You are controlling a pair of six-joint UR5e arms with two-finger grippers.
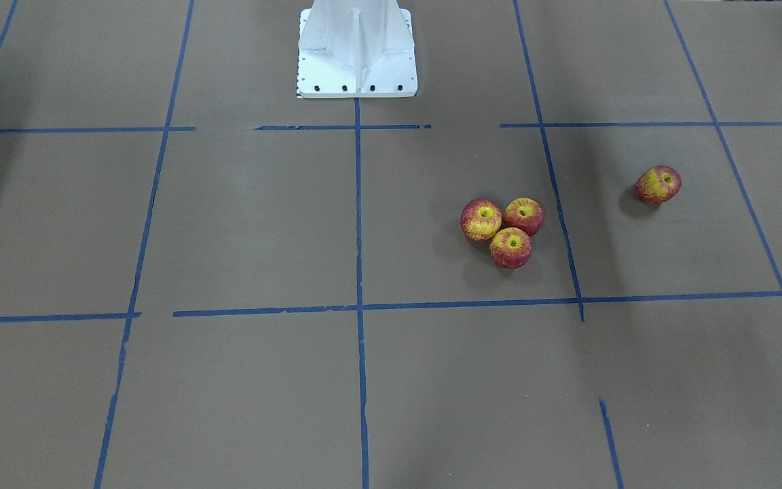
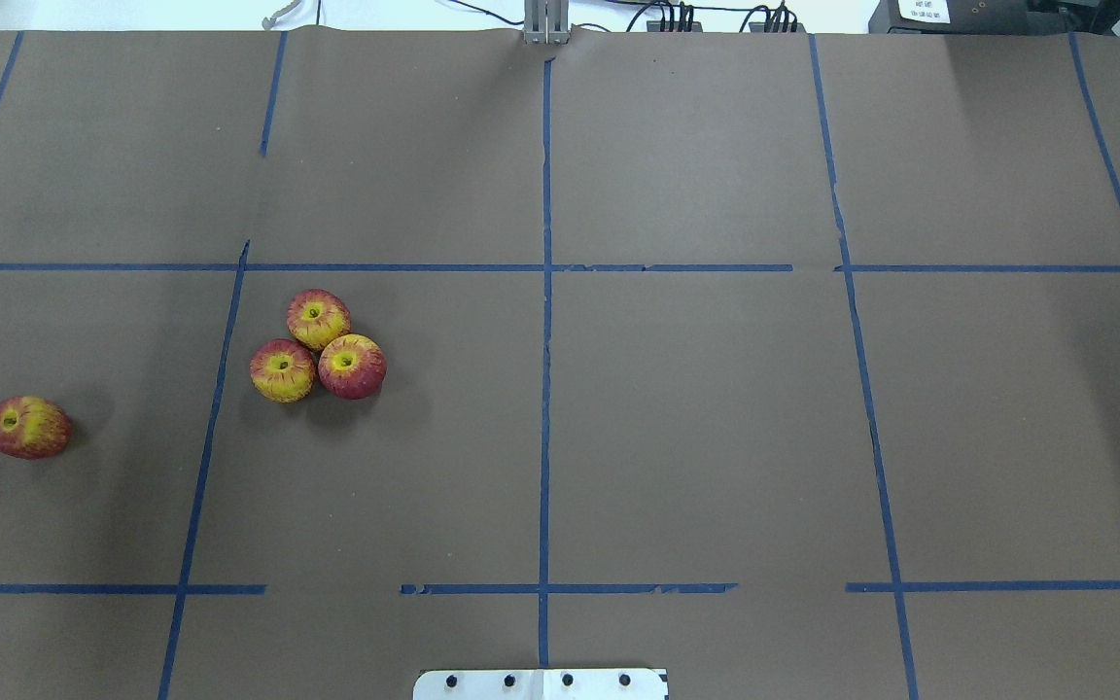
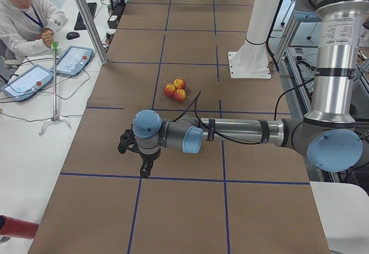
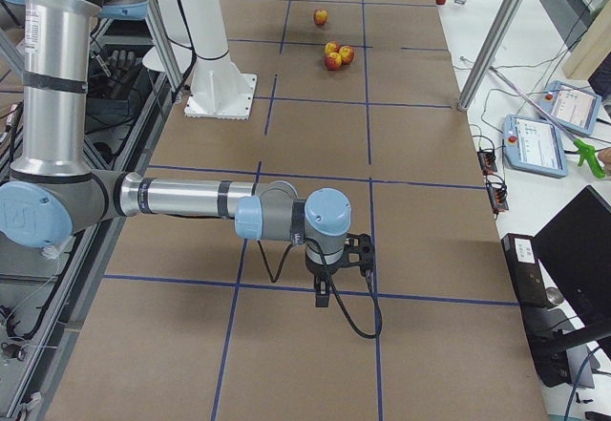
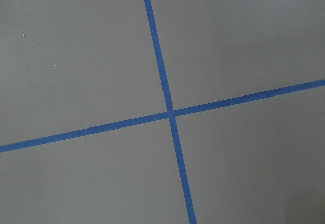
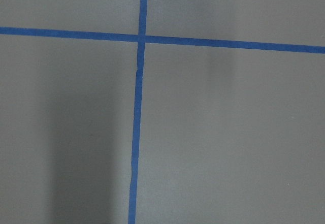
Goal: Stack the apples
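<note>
Three apples sit touching in a flat cluster on the brown table: one point(image 2: 318, 319), one point(image 2: 282, 370) and one point(image 2: 352, 367), all stem dimple up. The cluster also shows in the front view point(image 1: 510, 248). A fourth apple point(image 2: 27, 427) lies apart on its side, nearer the table's left end; it also shows in the front view point(image 1: 658, 184). My left gripper point(image 3: 144, 172) and right gripper point(image 4: 323, 295) show only in the side views, pointing down, far from the apples. I cannot tell whether they are open or shut. Both wrist views show only table and tape.
Blue tape lines point(image 2: 545, 389) mark a grid on the table. The white robot base point(image 1: 357, 54) stands at the table's middle edge. An operator point(image 3: 26, 18) sits with tablets point(image 3: 72, 61) beside the table. Metal posts point(image 3: 86, 18) stand at the table's edge.
</note>
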